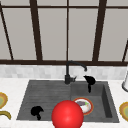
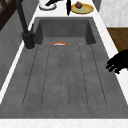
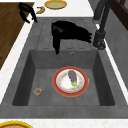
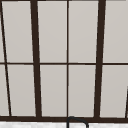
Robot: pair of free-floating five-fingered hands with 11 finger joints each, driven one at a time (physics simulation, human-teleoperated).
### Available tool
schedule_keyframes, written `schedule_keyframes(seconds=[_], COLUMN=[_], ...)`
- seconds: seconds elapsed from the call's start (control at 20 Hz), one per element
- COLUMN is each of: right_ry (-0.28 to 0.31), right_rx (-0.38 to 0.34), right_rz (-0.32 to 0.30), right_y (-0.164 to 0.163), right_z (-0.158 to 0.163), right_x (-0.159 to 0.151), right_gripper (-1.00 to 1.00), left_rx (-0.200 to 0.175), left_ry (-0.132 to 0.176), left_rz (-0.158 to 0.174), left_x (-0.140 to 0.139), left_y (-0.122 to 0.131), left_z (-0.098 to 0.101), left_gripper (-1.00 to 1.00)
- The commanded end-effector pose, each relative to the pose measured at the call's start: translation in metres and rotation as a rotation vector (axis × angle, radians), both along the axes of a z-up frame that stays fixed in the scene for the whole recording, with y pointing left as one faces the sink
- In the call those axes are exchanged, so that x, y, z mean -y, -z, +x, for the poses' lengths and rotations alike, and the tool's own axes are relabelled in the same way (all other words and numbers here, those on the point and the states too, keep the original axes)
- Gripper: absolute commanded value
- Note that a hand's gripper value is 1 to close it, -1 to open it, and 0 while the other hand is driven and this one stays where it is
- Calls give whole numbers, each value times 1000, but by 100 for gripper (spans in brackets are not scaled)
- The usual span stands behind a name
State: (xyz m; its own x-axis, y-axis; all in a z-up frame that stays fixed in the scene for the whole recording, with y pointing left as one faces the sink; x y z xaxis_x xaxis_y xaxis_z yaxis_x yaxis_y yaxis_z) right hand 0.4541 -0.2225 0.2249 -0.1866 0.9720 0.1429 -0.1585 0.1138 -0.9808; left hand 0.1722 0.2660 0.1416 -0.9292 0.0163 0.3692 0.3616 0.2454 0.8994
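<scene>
Fingers of my right hand (image 1: 89, 80) hang relaxed, holding nothing, near the faucet (image 1: 68, 72) above the plate (image 3: 56, 87); my left hand (image 1: 37, 111) curls emptily; the eggplant (image 3: 72, 76) lies untouched.

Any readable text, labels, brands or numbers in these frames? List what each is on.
None. No lettering or numbers on the plate in the basin, the faucet, the red ball or the counter plates. The right hand and left hand carry no markings.

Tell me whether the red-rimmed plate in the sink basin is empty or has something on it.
Not empty. The red-rimmed plate lies flat on the basin floor, with a dark purple eggplant on it. The right hand hovers above, apart.
</scene>
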Motion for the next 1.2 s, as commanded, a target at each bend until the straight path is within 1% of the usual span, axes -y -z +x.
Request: schedule_keyframes(seconds=[0.0, 0.15, 0.35, 0.5, 0.6, 0.95, 1.15], right_ry=[0, 0, -8, -1, 3, 3, 0], right_rx=[16, 42, 68, 45, 31, -8, -63], right_rz=[-25, -39, -26, -45, -58, -71, -64], right_y=[11, 15, 16, 25, 37, 72, 92], right_z=[31, 51, 73, 95, 109, 146, 173], right_x=[-20, -36, -53, -72, -86, -129, -140], right_gripper=[-100, -100, -100, -100, -100, -100, -100], left_rx=[0, 0, 0, 0, 0, 0, 0], left_ry=[0, 0, 0, 0, 0, 0, 0], left_rz=[0, 0, 0, 0, 0, 0, 0], left_x=[0, 0, 0, 0, 0, 0, 0], left_y=[0, 0, 0, 0, 0, 0, 0], left_z=[0, 0, 0, 0, 0, 0, 0], left_gripper=[0, 0, 0, 0, 0, 0, 0])
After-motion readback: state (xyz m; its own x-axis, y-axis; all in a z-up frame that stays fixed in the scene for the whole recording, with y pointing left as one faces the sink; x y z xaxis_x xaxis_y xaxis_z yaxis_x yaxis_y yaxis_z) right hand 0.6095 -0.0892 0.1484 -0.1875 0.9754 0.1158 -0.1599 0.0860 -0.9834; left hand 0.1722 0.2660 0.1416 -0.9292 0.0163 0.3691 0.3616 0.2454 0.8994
